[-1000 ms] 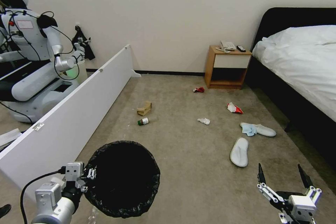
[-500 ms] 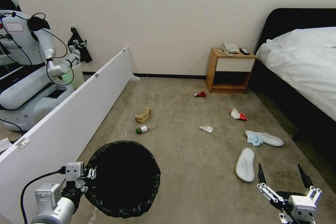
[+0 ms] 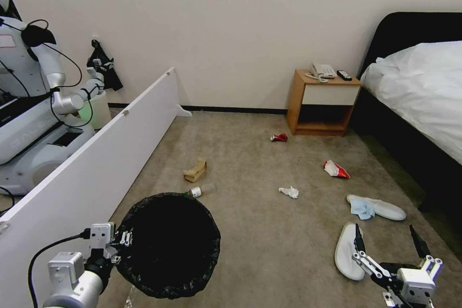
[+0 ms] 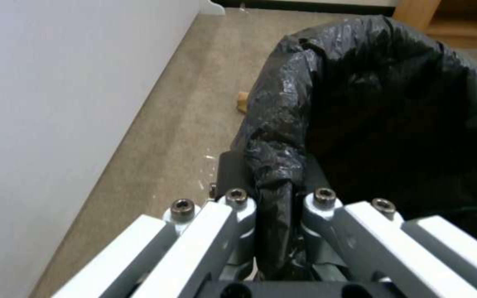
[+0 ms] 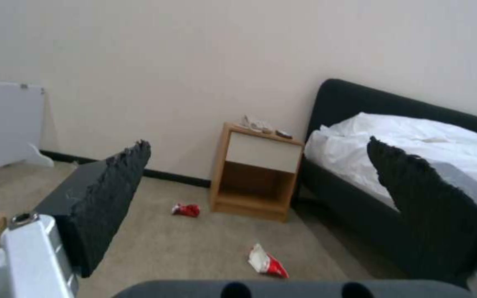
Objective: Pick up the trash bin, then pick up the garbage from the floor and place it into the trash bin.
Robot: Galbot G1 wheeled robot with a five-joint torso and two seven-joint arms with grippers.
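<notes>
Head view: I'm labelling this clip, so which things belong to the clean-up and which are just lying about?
Job:
trash bin, held by left gripper
right gripper, open
slippers
blue cloth
tissue
snack packet
red can
paper bag
bottle

Not part of it:
nightstand
bed
white panel

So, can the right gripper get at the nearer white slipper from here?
Probably yes. The right gripper hangs open beside the nearer slipper, with bare carpet around it and nothing lying between them. It would need to come down to the floor.
</notes>
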